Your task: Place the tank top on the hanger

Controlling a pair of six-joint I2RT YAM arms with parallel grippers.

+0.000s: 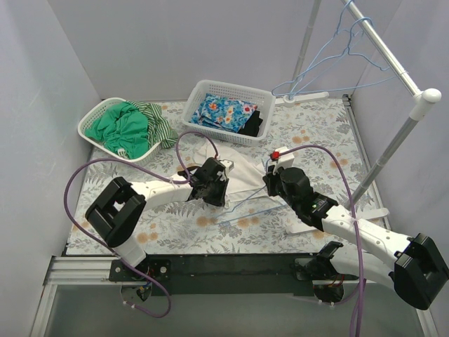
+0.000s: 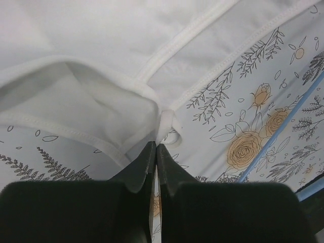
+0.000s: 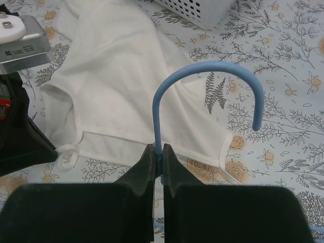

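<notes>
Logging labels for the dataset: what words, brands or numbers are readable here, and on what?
None can be read.
Sticker on the silver block, right wrist view: dark print, too small and blurred to read.
The tank top and hanger: no lettering visible.

Left arm [image 1: 161,189]: elbow folded back at the near left, forearm running right across the table, wrist low.
Left gripper [image 2: 155,148]: jaws pressed together, with a fold of the tank top [image 2: 101,45] edge pinched at the tips.
Right arm [image 1: 351,225]: elbow out at the near right, forearm angled up-left toward the centre.
Right gripper [image 3: 158,151]: jaws closed on the hanger [image 3: 208,65] wire just below its hook.
The two grippers sit near each other, not touching.
</notes>
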